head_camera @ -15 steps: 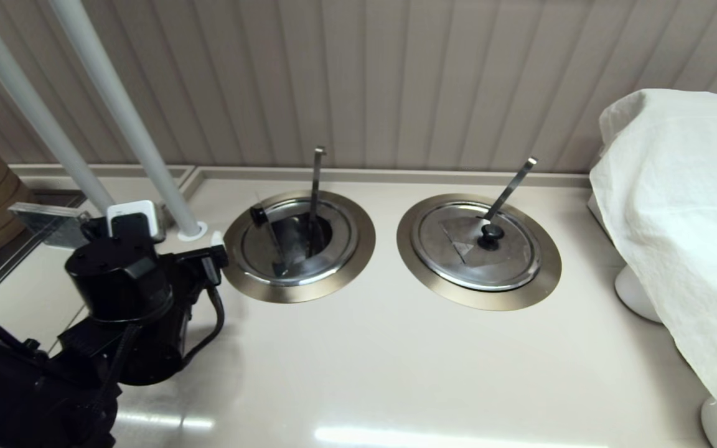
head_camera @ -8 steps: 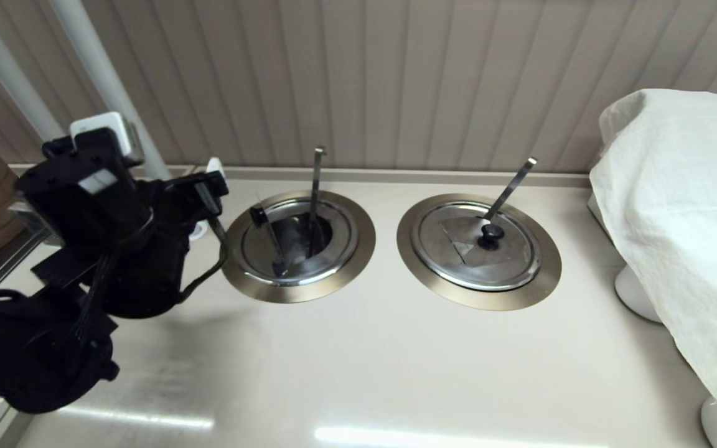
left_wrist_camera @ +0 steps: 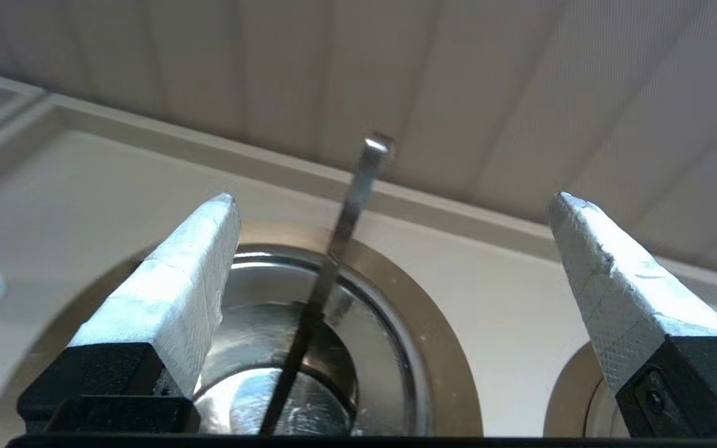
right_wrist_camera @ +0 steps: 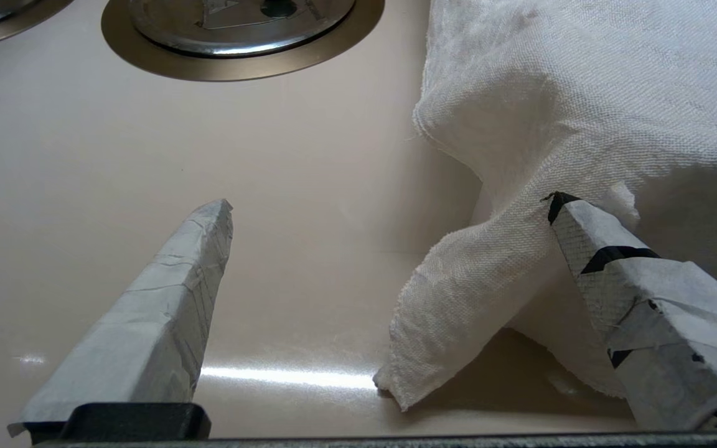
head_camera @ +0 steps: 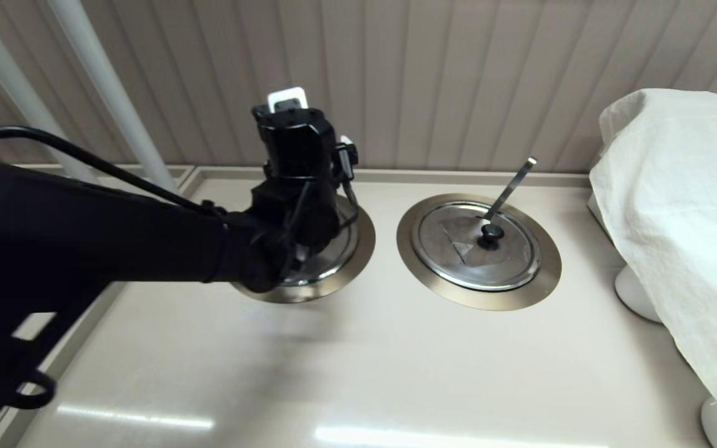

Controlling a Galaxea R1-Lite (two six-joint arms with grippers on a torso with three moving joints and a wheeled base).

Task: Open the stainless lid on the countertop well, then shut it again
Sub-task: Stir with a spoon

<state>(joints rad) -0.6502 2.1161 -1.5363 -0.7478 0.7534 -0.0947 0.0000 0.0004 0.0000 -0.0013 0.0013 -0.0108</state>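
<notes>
The pale worktop (head_camera: pixel 358 373) fills the lower frame of the head view, with a big white cloth (head_camera: pixel 682 236) draped over something at the right edge, probably to keep it covered. Two steel rings sit mid-frame. The left arm reaches in from the lower left and its left hand (left_wrist_camera: pixel 389 249) hangs over the left ring, the countertop well (head_camera: pixel 358 242), fingers spread wide and gripping nothing, I'd say lined up to come down on the lid. In the left wrist view the stainless lid (left_wrist_camera: pixel 371 311) sits in the well with its flap section open, so a dark hole shows, and the straight utensil handle (left_wrist_camera: pixel 358 186) rises through it between the fingers. The twin lid (head_camera: pixel 477 246) lies shut right of centre, its handle slanting. The right hand (right_wrist_camera: pixel 389 205) rests low beside the cloth, parked, fingers apart
</notes>
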